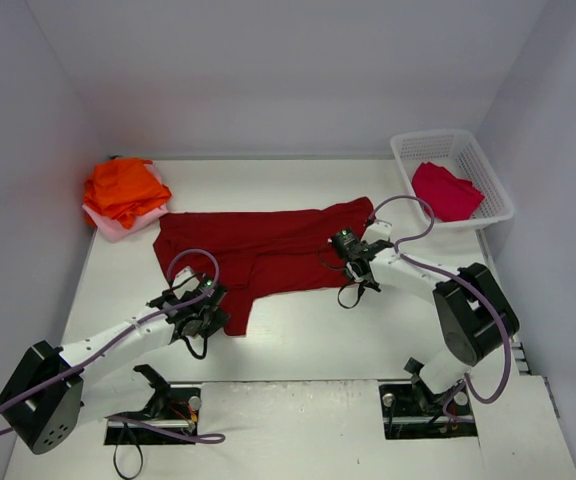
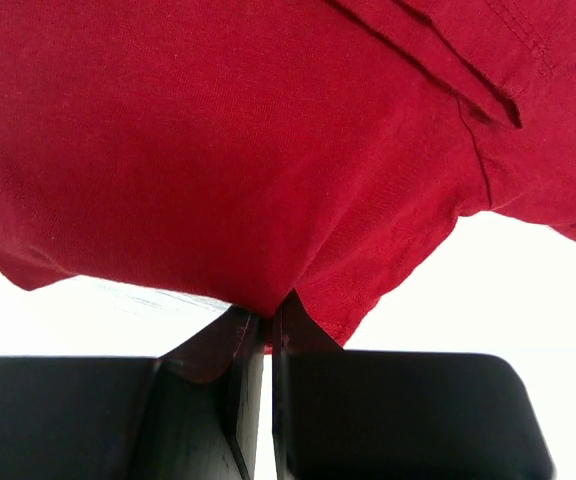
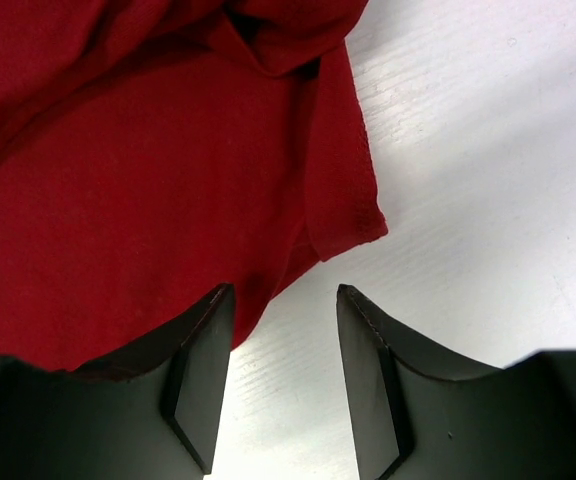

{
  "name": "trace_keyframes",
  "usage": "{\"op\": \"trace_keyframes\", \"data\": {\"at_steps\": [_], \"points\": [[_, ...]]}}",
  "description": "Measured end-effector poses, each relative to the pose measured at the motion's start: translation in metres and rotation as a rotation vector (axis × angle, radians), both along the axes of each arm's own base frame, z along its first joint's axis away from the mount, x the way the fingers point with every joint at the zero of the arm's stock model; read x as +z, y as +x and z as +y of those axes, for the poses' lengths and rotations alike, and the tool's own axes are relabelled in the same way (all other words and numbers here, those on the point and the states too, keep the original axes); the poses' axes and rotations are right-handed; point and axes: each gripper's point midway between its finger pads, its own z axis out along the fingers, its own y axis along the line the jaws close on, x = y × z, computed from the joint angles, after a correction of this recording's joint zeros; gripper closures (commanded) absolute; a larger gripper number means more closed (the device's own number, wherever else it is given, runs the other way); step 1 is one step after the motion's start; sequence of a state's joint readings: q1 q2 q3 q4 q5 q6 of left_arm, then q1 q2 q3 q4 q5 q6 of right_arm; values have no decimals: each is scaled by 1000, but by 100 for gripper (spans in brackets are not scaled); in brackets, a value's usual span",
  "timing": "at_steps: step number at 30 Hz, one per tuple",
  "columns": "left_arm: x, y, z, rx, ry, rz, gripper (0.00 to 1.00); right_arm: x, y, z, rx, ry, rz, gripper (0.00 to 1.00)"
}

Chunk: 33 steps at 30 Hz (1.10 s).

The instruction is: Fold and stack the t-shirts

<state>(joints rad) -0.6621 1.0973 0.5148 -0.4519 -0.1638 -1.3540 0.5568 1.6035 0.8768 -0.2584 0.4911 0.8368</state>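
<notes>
A large dark red t-shirt (image 1: 258, 250) lies spread across the middle of the table. My left gripper (image 1: 213, 303) is at its near left corner and is shut on the hem; in the left wrist view the red cloth (image 2: 218, 150) runs down into the closed gripper (image 2: 266, 318). My right gripper (image 1: 341, 258) sits low at the shirt's near right edge. Its jaws stand apart (image 3: 283, 290) over bare table, the left finger (image 3: 203, 350) overlapping the cloth's border (image 3: 118, 200). Folded orange t-shirts (image 1: 123, 188) rest on a pale pink one (image 1: 118, 226) at the far left. A crimson t-shirt (image 1: 446, 190) lies in the basket.
A white lattice basket (image 1: 438, 137) stands at the far right corner against the wall. White walls close in the table on the left, back and right. Bare tabletop (image 1: 318, 330) lies between the shirt and the arm bases.
</notes>
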Motion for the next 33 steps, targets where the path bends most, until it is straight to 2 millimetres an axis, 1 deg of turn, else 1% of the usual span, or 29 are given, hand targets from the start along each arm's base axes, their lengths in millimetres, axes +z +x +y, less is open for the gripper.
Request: {"op": "trace_keyframes", "data": {"at_steps": [10,12,14,15,16,21,22,23,28,33], "points": [[0,-1,1,0,5,4,100,-14,-3,5,6,-2,28,62],[0,-2,2,-1,6,4,100,-16,-3,6,7,-2,30,66],[0,-2,2,-3,7,4,100,-17,-2,6,5,-1,27,73],[0,-2,2,-3,7,3,100,-17,-1,8,5,3,23,74],[0,-2,2,-3,8,3,100,-18,-1,10,6,5,18,81],[1,-2,2,-6,8,1,100,-19,2,16,12,15,2,94],[1,-2,3,-5,9,0,100,-19,3,16,12,15,-1,98],[2,-2,4,-4,12,-3,100,-19,3,17,13,14,-5,100],[6,-2,8,-3,24,-16,100,-19,3,17,15,8,-9,100],[16,2,9,-12,40,-34,100,-18,4,17,18,6,-9,100]]}}
